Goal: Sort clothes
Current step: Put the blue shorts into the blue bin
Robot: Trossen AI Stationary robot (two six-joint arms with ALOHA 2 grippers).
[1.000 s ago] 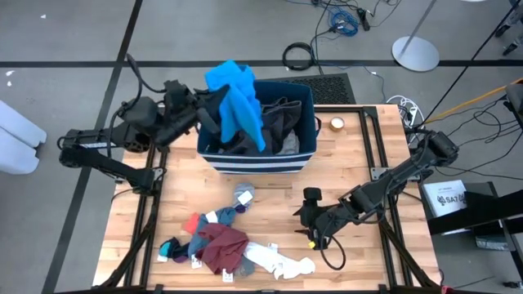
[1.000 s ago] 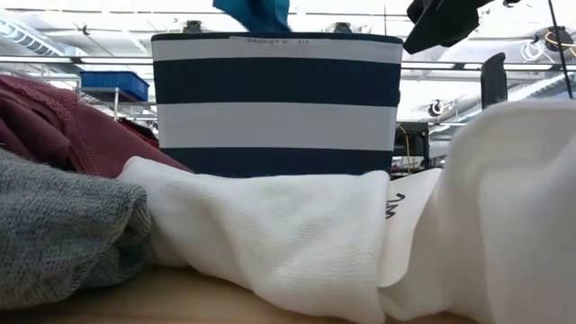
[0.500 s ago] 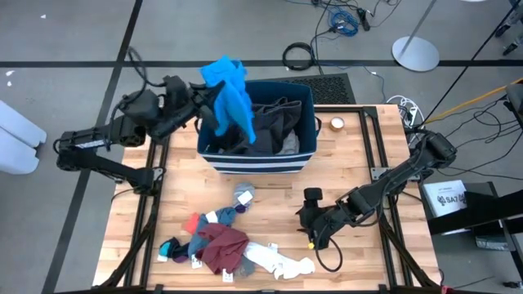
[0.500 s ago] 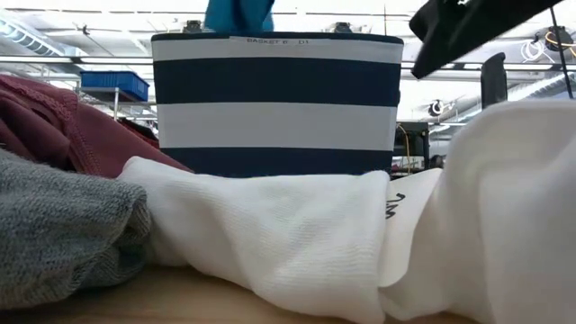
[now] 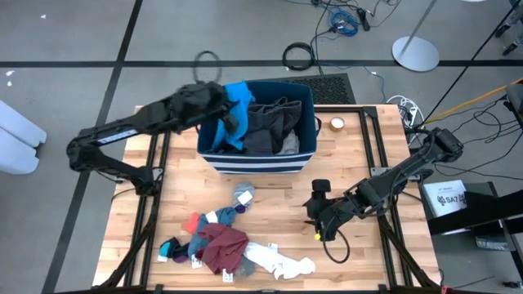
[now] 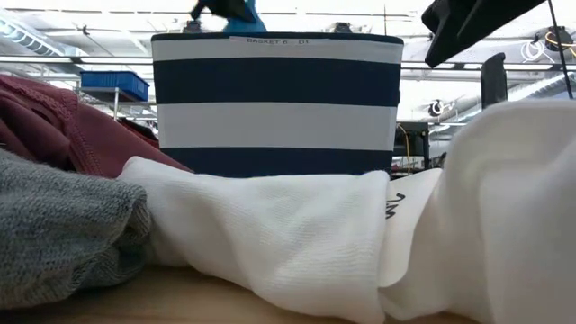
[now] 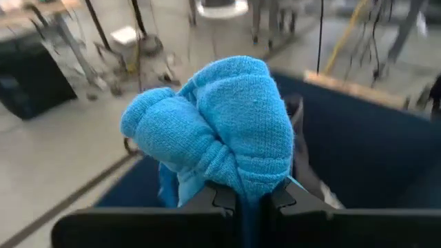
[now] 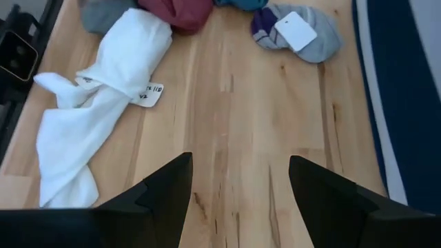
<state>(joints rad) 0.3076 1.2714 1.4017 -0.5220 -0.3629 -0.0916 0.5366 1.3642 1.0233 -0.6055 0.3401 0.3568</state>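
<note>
Garment, bright blue (image 7: 220, 131): bunched and clenched in the left end effector (image 5: 227, 110), held over the near-left corner of the striped bin (image 5: 255, 155). Step, as judged: putting clothes into the bin for sorting. Next move calls for releasing it into the bin. Right end effector (image 8: 238, 180): fingers spread, empty, low over bare wood, near the white garment (image 8: 103, 110) and the sock pile (image 5: 214, 241).

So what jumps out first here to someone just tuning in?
The bright blue garment, clamped in the left gripper at the near-left corner of the striped bin. Next, the heap of clothes on the table in front of the bin, with the right gripper open over bare wood beside it.
</note>
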